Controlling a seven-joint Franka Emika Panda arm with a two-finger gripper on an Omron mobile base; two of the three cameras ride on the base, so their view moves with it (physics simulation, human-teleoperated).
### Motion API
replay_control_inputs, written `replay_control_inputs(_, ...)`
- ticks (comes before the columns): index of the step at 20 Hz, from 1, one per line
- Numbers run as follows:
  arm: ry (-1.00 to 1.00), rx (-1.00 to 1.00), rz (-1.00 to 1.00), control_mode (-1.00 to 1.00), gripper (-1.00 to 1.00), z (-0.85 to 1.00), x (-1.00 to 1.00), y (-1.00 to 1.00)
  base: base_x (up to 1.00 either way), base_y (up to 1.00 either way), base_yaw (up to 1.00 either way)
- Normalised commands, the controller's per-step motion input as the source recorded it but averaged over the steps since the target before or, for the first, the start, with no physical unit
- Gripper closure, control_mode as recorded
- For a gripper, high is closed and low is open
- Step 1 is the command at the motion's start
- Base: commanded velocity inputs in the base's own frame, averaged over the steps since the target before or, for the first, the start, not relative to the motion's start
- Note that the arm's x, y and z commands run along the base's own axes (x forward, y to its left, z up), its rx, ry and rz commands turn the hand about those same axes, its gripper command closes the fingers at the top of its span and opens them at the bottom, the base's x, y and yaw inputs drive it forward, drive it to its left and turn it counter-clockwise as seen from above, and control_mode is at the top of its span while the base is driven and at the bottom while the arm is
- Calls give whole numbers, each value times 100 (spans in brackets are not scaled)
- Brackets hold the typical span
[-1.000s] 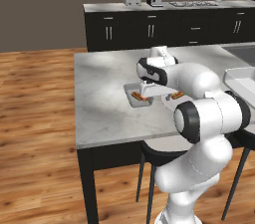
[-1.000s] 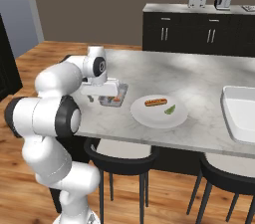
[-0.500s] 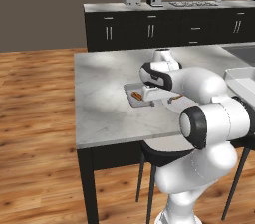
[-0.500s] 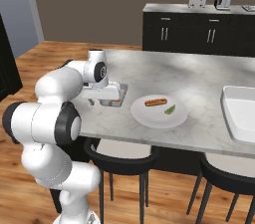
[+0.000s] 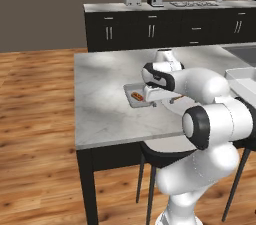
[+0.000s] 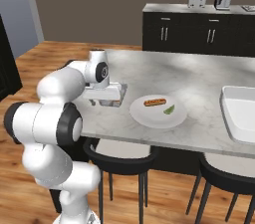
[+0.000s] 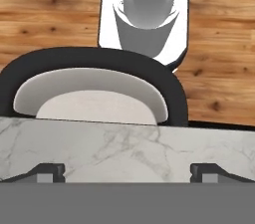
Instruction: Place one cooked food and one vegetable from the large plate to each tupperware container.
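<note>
Tupperware containers: in the left base view, the small grey container (image 5: 136, 95) lies on the marble counter (image 5: 100, 99) with an orange-brown piece of cooked food (image 5: 136, 97) inside; its long axis appears to run from far-left to near-right, though the arm covers part of its right side. The hand (image 5: 156, 91) hangs to the container's near right. Only a rim of the white container (image 5: 240, 76) shows at the right edge.

Right base view: the large plate (image 6: 158, 111) sits near the counter's front edge, just right of the grey container, which shows behind the hand (image 6: 102, 93). On the plate a hot-dog-like piece (image 6: 155, 102) lies with its long axis roughly left to right, and a green vegetable (image 6: 169, 110) lies just beside it, pointing up and to the right. The white container stands well apart, far right.

Hand view: the two fingertips (image 7: 47, 172) stand wide apart at the lower edge with nothing between them, so the gripper (image 7: 127, 173) is open and empty. Beyond them lie the counter's edge and a dark-rimmed stool seat (image 7: 94, 91).

Judgement: the grey container looks to hold both its pieces; the next move calls for backing away and going on to the food for the white container.
</note>
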Motion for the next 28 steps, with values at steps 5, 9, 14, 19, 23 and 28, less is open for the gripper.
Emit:
replay_control_inputs(5,0,0,0,100,-100,0,0,0,3,-63,0)
replay_control_inputs(9,0,0,0,100,-100,0,0,0,5,-86,1)
replay_control_inputs(14,0,0,0,100,-100,0,0,0,12,-81,3)
replay_control_inputs(19,0,0,0,100,-100,0,0,0,0,-55,0)
replay_control_inputs(23,0,0,0,100,-100,0,0,0,3,-39,0)
replay_control_inputs(28,0,0,0,100,-100,0,0,0,40,0,-3)
